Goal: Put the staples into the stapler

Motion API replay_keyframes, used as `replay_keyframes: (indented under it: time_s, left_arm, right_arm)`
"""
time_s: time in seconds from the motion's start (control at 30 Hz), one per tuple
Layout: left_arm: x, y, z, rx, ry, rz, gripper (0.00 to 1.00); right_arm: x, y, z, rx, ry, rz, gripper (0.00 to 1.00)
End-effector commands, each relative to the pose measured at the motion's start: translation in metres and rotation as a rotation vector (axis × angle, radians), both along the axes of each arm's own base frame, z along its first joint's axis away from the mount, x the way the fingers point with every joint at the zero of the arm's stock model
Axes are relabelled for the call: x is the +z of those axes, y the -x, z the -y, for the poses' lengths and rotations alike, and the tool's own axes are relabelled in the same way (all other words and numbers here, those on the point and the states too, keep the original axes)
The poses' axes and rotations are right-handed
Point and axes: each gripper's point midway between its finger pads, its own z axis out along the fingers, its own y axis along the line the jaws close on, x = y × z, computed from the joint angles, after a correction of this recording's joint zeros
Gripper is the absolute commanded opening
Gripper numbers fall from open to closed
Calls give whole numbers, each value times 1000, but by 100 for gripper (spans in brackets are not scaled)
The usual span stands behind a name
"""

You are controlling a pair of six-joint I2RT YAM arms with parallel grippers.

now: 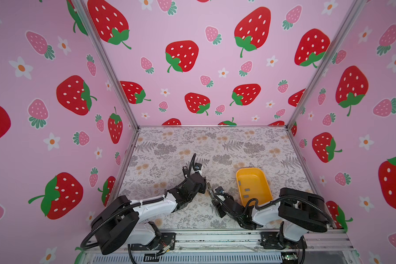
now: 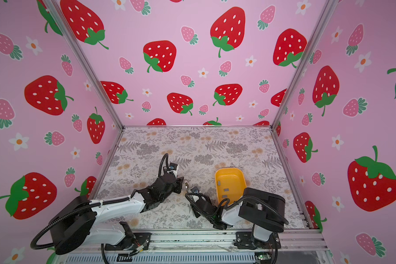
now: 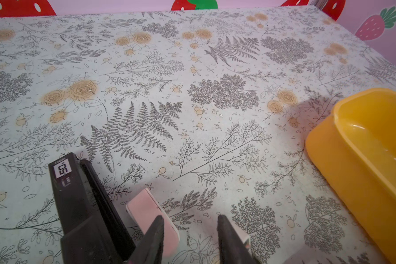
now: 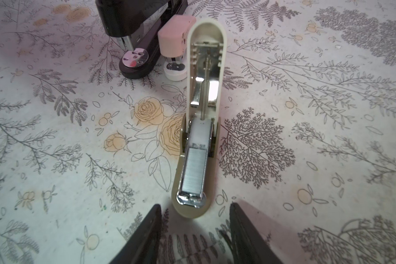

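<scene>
A beige stapler (image 4: 200,134) stands on the floral table with its lid (image 4: 206,34) swung up. A grey strip of staples (image 4: 193,173) lies in its open magazine. My right gripper (image 4: 194,204) is open, its fingertips level with the stapler's front end and apart from it. In the left wrist view my left gripper (image 3: 190,219) is open over bare table. A cream edge of the lid (image 3: 246,238) shows just outside one finger. Both grippers meet at the table's middle in both top views (image 1: 204,186) (image 1: 210,190). More staples (image 1: 247,189) (image 2: 226,189) lie in the yellow tray.
A black stapler (image 4: 135,34) (image 3: 78,205) and a small pink stapler (image 4: 173,43) (image 3: 150,211) stand side by side just beyond the beige one. The yellow tray (image 1: 249,170) (image 2: 229,170) (image 3: 352,141) sits to the right of the grippers. Pink strawberry walls enclose the table.
</scene>
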Motion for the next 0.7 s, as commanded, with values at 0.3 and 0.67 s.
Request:
replay_keyframes:
  time_s: [0.3, 0.67]
  left_arm:
    - [-3, -1, 28, -127, 32, -7, 37]
    - [-17, 23, 45, -276, 108, -56, 26]
  right_arm:
    - [-17, -5, 2, -36, 63, 12, 36]
    - [-19, -6, 0, -39, 58, 9, 32]
